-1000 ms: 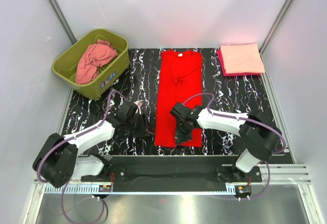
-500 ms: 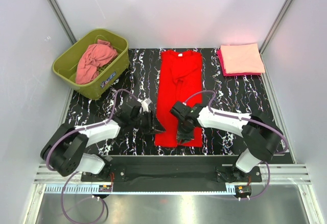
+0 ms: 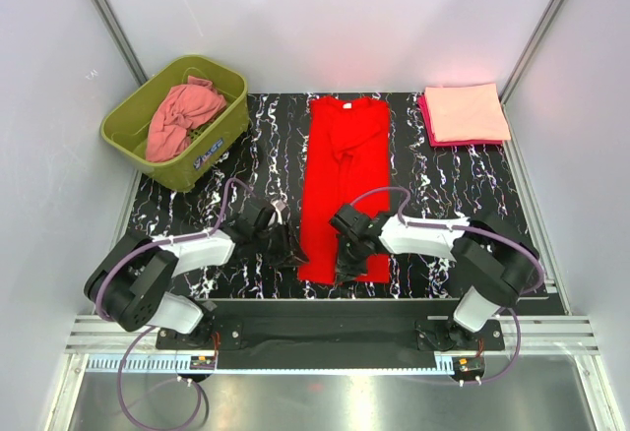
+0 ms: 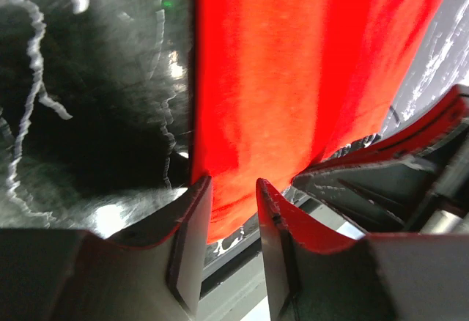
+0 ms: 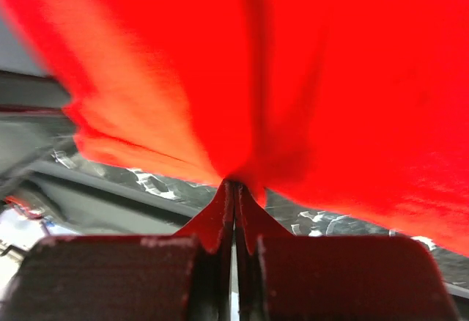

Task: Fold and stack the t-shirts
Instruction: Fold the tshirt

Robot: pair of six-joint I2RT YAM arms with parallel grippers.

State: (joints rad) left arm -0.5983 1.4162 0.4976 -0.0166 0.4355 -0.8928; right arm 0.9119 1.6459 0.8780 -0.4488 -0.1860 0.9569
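Red t-shirt (image 3: 343, 180) folded lengthwise; peach shirt (image 3: 467, 111) atop magenta shirt (image 3: 427, 122); salmon shirt (image 3: 182, 116) crumpled.

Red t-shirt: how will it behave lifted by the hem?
Probably floppy: the red t-shirt puckers where the right gripper pinches it. Likely light; it lies thin and flat. Lifted there, the rest would probably sag and drag.

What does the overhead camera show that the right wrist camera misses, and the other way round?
Only the overhead view: the olive-green tub holding a crumpled salmon-pink shirt, the folded peach shirt lying on a magenta shirt at the far right, and the left gripper beside the near left edge of the red shirt, whose whole length shows. Only the right wrist view: close up, the right gripper pinched shut on a bunched fold of red cloth. Both: the red shirt and the black marbled table.
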